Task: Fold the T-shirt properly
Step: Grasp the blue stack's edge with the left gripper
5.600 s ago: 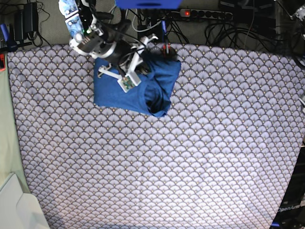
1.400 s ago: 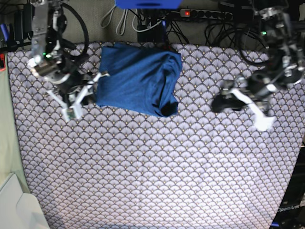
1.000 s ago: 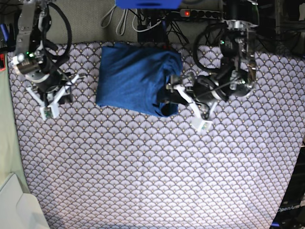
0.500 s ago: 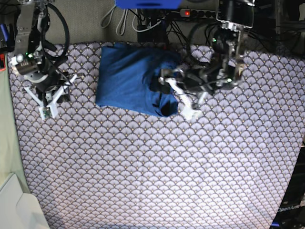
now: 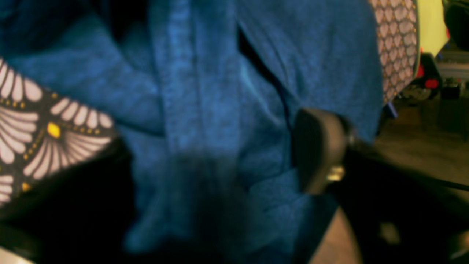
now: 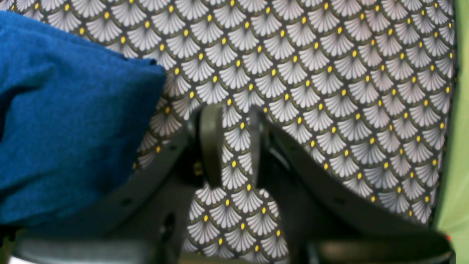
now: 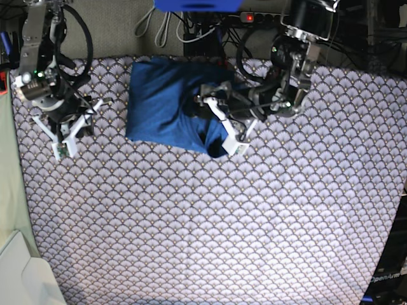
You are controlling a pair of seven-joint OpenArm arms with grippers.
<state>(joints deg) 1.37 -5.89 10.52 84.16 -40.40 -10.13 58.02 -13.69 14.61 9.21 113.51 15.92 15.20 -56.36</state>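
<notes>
The T-shirt is a folded blue bundle at the back of the patterned tablecloth. My left gripper sits over its right edge. In the left wrist view, bunched T-shirt fabric fills the wide gap of the left gripper. One pad touches the cloth and the other finger is a dark blur at lower left. My right gripper rests left of the shirt, apart from it. In the right wrist view the right gripper has a narrow empty gap, with the T-shirt to its left.
A power strip and tangled cables run behind the table's back edge. A green mat borders the cloth's left side, with a white object at the bottom-left corner. Patterned cloth lies under the right gripper.
My left arm swung in from the right onto the shirt's right edge and its jaws began to close around the fabric. The shirt shifted slightly left. My right arm pulled left, then stayed still.
</notes>
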